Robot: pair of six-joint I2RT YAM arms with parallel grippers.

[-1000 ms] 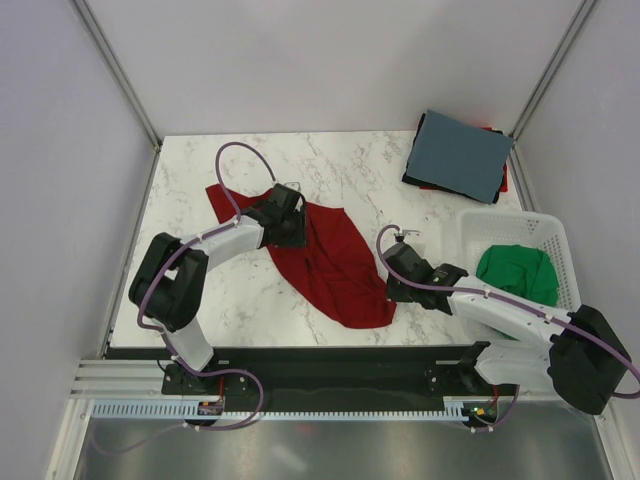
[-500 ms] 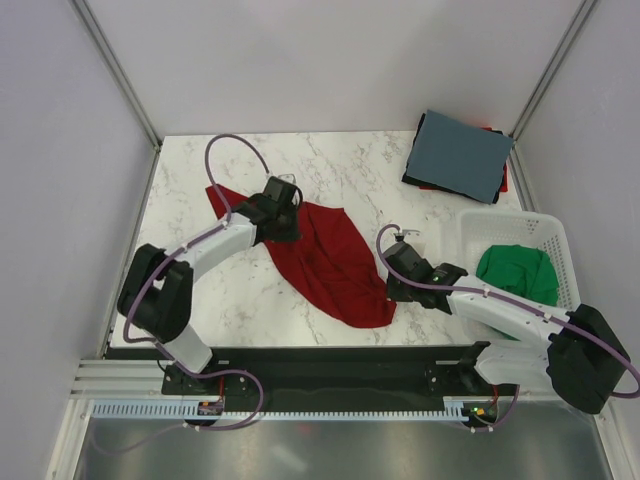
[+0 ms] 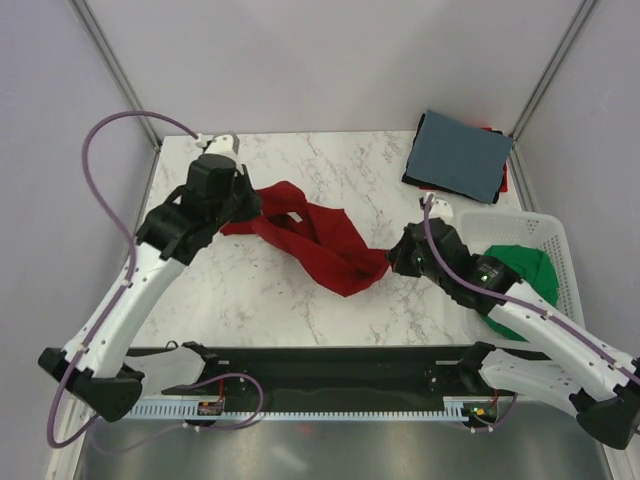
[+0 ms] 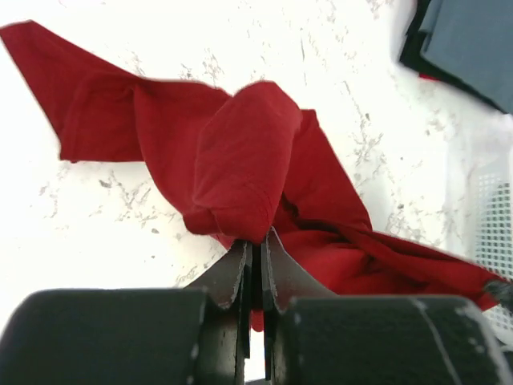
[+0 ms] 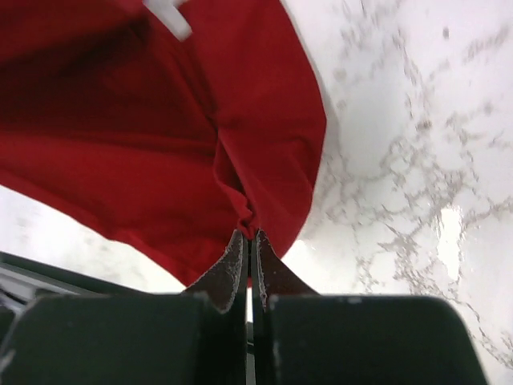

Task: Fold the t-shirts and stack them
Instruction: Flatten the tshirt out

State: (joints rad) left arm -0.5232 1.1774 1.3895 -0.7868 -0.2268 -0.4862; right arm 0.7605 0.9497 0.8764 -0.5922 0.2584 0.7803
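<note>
The white marble counter (image 3: 330, 165) sits between plain grey walls. The left gripper (image 4: 256, 241) is pinched tight on one bunched end of the red t-shirt (image 3: 320, 240) and the right gripper (image 5: 250, 237) is pinched tight on the other end, so the shirt stretches like a twisted band over the middle of the counter, probably to pull it flat for folding. Farther out, a folded blue t-shirt (image 3: 462, 152) tops the pile in the far right corner, and a green t-shirt (image 3: 520, 275) waits in the white basket (image 3: 505, 222).
</note>
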